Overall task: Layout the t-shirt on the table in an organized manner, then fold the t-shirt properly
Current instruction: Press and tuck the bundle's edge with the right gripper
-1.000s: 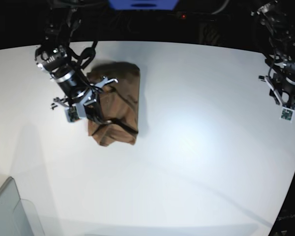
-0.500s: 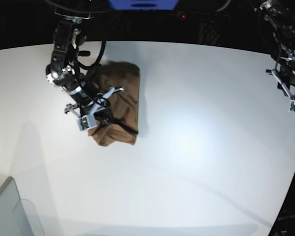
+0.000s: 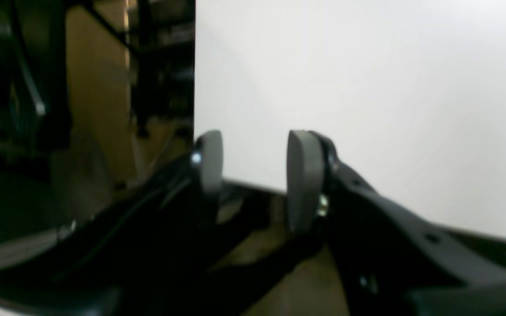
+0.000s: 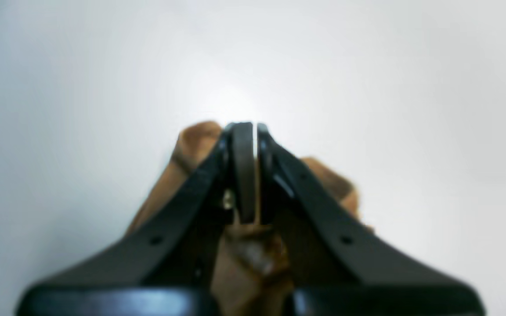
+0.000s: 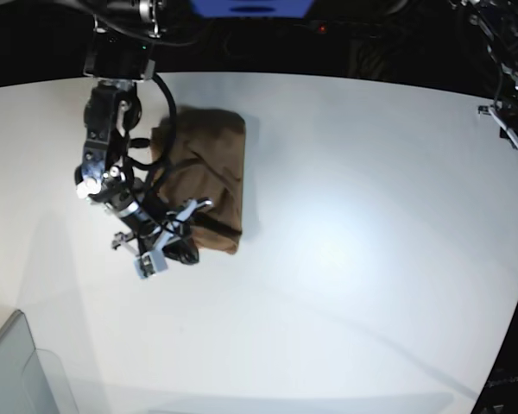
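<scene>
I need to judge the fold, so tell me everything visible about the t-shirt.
The t-shirt is plain tan-brown soft cloth, bunched into a rough, wrinkled rectangle rather than spread flat. It lies on the white table, toward its far side. The right gripper, shut, is at its near edge; the right wrist view shows cloth behind and below the closed fingers. No tag shows.

The right arm [image 5: 104,142] reaches down from the top left of the base view, wrist bent toward the camera side. The right gripper [image 4: 249,131] has its jaws pressed together, with only a hairline gap between the pads. The left arm [image 5: 509,86] sits at the far right edge of the base view. The left gripper [image 3: 253,166] holds its grey pads [image 3: 302,175] parted, with nothing between them.
</scene>
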